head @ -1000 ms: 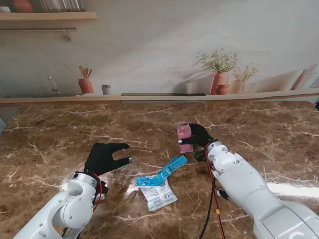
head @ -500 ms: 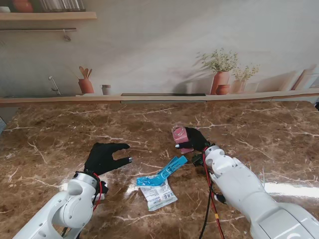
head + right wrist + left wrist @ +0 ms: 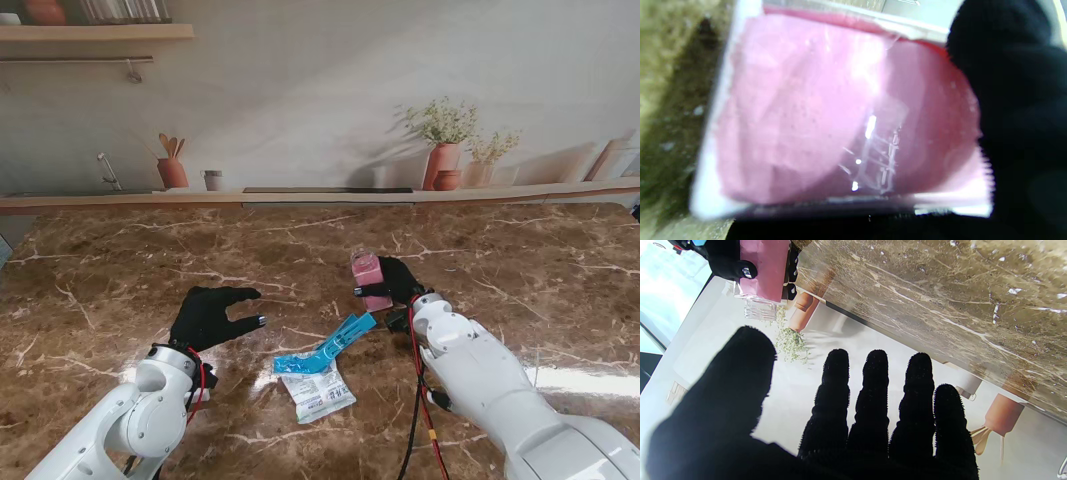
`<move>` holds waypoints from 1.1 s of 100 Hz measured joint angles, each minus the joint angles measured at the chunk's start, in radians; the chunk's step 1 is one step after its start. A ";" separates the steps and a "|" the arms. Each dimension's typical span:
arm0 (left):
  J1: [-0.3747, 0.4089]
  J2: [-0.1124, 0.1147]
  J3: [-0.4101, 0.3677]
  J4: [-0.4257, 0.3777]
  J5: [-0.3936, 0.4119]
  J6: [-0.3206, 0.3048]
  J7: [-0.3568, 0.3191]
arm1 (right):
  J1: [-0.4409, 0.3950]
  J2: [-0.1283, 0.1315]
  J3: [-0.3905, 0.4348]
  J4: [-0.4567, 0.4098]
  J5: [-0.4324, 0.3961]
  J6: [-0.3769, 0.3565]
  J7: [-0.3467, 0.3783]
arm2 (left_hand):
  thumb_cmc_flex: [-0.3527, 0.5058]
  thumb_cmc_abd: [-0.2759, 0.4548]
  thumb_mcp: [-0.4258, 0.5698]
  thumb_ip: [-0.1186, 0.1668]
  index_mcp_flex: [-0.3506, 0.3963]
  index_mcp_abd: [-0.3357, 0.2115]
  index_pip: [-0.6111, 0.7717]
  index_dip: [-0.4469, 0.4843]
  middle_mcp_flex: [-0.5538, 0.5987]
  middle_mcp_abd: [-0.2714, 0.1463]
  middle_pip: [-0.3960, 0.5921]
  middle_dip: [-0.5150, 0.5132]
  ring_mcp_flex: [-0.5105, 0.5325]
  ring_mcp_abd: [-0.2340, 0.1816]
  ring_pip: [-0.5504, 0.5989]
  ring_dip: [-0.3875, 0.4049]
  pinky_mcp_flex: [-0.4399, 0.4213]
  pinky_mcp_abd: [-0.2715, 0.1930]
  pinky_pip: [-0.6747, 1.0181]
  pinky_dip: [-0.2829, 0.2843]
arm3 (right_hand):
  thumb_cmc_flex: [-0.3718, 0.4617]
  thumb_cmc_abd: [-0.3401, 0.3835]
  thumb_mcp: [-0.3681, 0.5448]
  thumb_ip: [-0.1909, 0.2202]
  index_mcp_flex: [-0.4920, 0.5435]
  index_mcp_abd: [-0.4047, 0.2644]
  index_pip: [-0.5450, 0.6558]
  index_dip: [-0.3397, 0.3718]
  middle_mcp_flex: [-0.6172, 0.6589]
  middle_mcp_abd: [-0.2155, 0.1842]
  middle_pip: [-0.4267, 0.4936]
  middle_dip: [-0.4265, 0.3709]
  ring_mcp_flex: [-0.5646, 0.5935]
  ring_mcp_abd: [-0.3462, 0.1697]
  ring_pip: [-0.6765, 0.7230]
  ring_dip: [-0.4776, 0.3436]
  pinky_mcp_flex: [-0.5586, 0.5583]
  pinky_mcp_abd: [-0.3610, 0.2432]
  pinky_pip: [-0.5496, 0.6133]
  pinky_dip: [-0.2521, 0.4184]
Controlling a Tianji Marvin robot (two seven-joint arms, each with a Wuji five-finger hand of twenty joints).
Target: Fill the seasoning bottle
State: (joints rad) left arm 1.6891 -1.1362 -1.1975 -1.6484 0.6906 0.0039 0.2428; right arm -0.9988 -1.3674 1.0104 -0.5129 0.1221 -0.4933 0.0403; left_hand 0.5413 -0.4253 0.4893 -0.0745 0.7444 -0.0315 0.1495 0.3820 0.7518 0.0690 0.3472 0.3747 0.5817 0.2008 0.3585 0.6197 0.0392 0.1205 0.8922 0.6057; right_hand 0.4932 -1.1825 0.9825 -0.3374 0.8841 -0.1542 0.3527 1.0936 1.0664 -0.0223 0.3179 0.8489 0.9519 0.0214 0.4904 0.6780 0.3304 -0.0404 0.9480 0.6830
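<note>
The right hand (image 3: 398, 280), in a black glove, is closed around the clear square seasoning bottle with pink contents (image 3: 369, 277), holding it roughly upright over the brown marble table (image 3: 520, 260), toward the middle and slightly to the right. The left hand (image 3: 212, 317) hovers over the table well apart from it, fingers (image 3: 876, 396) spread and holding nothing.

By my judgement the step in hand is positioning the bottle for filling. Whether it touches the table I cannot tell. The next move likely calls for the left hand to take up a refill: a blue plastic sachet (image 3: 328, 352) and a white printed sachet (image 3: 318, 392) lie overlapping on the table, nearer to me than the bottle and between the 2 arms. The bottle must stay steady with its mouth upward.

The bottle has a clear threaded neck (image 3: 759, 309) with no cap visible. In the right wrist view its pink filling (image 3: 826, 113) occupies most of the body, so it looks largely full already.
</note>
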 measured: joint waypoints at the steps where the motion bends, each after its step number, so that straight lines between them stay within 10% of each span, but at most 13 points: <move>1: 0.000 0.000 0.000 0.000 0.000 0.000 0.000 | -0.004 0.003 0.000 -0.010 0.000 0.005 -0.001 | 0.000 0.000 0.000 0.000 0.000 0.000 0.000 0.000 0.000 0.000 0.000 0.000 0.000 0.000 0.000 0.000 0.000 0.000 0.000 0.000 | 0.000 0.001 -0.002 0.000 0.000 0.003 0.000 0.005 0.000 0.001 0.000 0.009 0.000 0.001 0.002 0.006 0.005 0.011 0.003 0.000; 13: 0.000 0.000 -0.005 -0.001 0.004 -0.003 -0.006 | -0.056 0.036 0.008 -0.130 -0.012 0.054 -0.024 | 0.000 0.000 0.000 0.000 0.000 0.000 0.000 0.000 0.000 0.000 -0.001 0.000 0.000 0.000 0.000 0.000 0.000 0.000 0.000 0.000 | 0.000 0.056 -0.028 0.010 -0.094 0.011 0.144 -0.037 -0.041 0.005 0.059 0.077 -0.003 0.008 0.031 0.051 0.033 0.126 0.037 0.000; 41: -0.002 0.011 -0.043 -0.020 0.028 -0.042 -0.108 | -0.183 0.117 0.110 -0.396 -0.120 0.142 -0.049 | 0.000 0.019 0.003 0.000 0.000 0.000 0.000 0.000 0.000 0.000 -0.011 -0.001 0.000 0.000 0.000 -0.001 -0.001 0.002 0.000 0.000 | 0.000 0.141 -0.036 0.009 -0.148 0.099 0.362 -0.729 -0.105 0.066 0.172 0.186 -0.044 0.070 0.155 0.156 0.021 0.155 0.038 -0.021; 69: -0.023 0.041 -0.113 -0.071 0.032 -0.075 -0.326 | -0.334 0.181 0.223 -0.674 -0.250 0.199 -0.073 | 0.000 0.019 0.003 0.000 -0.004 0.000 0.000 0.000 -0.030 0.000 -0.036 -0.001 0.000 0.000 -0.001 -0.001 0.026 0.055 0.000 0.012 | 0.000 0.143 -0.042 0.010 -0.150 0.100 0.363 -0.551 -0.162 0.066 0.267 0.284 -0.118 0.071 0.305 0.199 0.083 0.167 0.208 0.053; 110: -0.065 0.119 -0.208 -0.107 0.009 -0.095 -0.742 | -0.523 0.211 0.280 -0.916 -0.463 0.153 -0.185 | 0.001 -0.041 0.004 0.000 -0.195 0.043 0.023 -0.137 -0.250 -0.013 -0.063 -0.003 -0.131 -0.015 -0.068 -0.014 0.019 0.067 -0.001 0.025 | -0.003 0.143 -0.070 0.010 -0.134 0.112 0.342 -0.439 -0.111 0.065 0.264 0.163 -0.063 0.071 0.310 0.133 0.220 0.179 0.408 0.101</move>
State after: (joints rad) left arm 1.6243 -1.0175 -1.4059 -1.7557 0.6995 -0.0915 -0.4990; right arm -1.5215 -1.1562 1.2904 -1.4287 -0.3405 -0.3398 -0.1449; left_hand 0.5425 -0.4662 0.4929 -0.0745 0.5492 0.0119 0.1729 0.2450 0.5022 0.0556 0.2845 0.3716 0.4503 0.1858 0.2906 0.6054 0.0585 0.1875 0.8911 0.6308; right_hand 0.4900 -1.0398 0.9126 -0.3277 0.7497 -0.0423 0.6943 0.6543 0.9555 0.0423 0.5819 1.0117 0.8884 0.0924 0.8006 0.8107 0.5506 0.1389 1.3563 0.7836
